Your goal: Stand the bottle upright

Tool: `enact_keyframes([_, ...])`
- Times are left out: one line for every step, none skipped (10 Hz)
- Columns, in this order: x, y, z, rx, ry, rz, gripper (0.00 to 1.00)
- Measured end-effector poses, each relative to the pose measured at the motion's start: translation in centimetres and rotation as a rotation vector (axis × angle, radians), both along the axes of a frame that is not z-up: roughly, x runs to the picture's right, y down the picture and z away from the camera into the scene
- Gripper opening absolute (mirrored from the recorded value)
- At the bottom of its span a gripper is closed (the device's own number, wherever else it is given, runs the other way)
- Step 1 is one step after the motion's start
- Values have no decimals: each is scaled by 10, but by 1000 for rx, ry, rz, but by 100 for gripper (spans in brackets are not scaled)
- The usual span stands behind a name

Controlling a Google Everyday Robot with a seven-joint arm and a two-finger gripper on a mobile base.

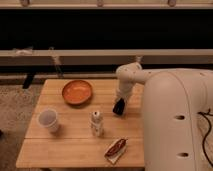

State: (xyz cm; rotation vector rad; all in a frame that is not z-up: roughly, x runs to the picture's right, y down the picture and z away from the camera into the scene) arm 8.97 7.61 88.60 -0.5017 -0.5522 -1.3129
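Note:
The small whitish bottle (97, 123) with a silvery cap stands upright near the middle of the wooden table (65, 150). My gripper (119, 107) hangs from the white arm to the right of the bottle and a little behind it, just above the table top and apart from the bottle. It holds nothing that I can see.
An orange bowl (77, 92) sits at the back of the table. A white cup (48, 120) stands at the left. A red-brown snack packet (115, 148) lies at the front right. My white arm body (175, 125) fills the right side.

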Motion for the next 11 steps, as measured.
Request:
enact_keyframes([-19, -28, -3, 61, -79, -57, 0])
enact_keyframes([-26, -39, -6, 83, -115, -74, 0])
enact_keyframes([-40, -59, -12, 123, -192, -102, 0])
enact_keyframes([-50, -77, -24, 158, -274, -136, 0])
enact_keyframes([-57, -91, -34, 186, -335, -154, 0])
enact_keyframes([-61, -100, -44, 201, -380, -169, 0])
enact_keyframes([-73, -111, -60, 227, -446, -195, 0])
enact_keyframes([-85, -111, -72, 237, -488, -221, 0])
enact_keyframes([-101, -110, -82, 250, -529, -243, 0])
enact_keyframes([-120, -109, -94, 260, -575, -262, 0])
enact_keyframes([-141, -110, -108, 269, -623, -277, 0])
